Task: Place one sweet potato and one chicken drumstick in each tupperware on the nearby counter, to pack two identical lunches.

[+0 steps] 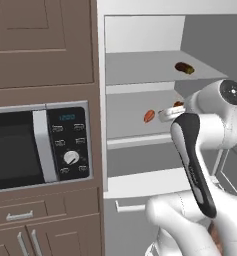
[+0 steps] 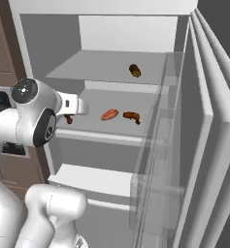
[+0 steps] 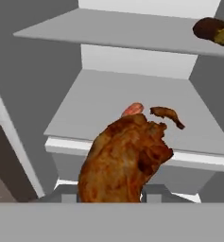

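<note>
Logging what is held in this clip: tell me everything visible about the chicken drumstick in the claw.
The chicken drumstick is a lumpy, roasted-looking piece, golden brown with darker, charred-looking patches and a ragged upper end. In the hand view it rises close to the camera from the claw, which is shut on it; the grey fingertips themselves show on either side of the meat's base. It hangs in the air in front of the open fridge, off the middle shelf, touching nothing else. In the right base view only a small dark bit shows beside the hand.
</note>
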Tool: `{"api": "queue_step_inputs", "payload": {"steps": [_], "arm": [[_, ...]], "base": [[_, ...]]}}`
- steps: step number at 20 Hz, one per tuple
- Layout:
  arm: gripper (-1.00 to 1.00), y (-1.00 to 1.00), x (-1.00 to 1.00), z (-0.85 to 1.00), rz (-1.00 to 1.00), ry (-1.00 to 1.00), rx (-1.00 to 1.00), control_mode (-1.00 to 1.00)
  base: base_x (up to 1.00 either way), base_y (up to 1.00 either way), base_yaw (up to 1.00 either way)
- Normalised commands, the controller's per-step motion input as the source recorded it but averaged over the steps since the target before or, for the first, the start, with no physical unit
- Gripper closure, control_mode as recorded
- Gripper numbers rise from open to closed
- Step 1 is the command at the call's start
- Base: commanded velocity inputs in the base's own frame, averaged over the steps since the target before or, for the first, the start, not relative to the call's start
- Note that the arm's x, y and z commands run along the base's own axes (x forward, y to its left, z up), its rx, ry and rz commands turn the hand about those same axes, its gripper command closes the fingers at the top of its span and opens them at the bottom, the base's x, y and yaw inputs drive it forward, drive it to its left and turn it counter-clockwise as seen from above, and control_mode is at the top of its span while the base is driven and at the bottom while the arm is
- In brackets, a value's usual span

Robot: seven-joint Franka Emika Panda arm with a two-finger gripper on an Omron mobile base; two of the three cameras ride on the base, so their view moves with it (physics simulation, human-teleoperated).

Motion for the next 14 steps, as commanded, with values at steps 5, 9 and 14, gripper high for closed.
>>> {"api": "queue_step_inputs", "payload": {"steps": [5,9,14], "arm": [[1.0,0.0,0.0,0.0,0.0,0.0,0.0,1.0],[1.0,0.0,0.0,0.0,0.0,0.0,0.0,1.0],[1.0,0.0,0.0,0.0,0.0,0.0,0.0,1.0]], "base": [[-0.78,0.35,0.0],[-0.79,0.16,0.03],[-0.7,0.12,0.11]]}}
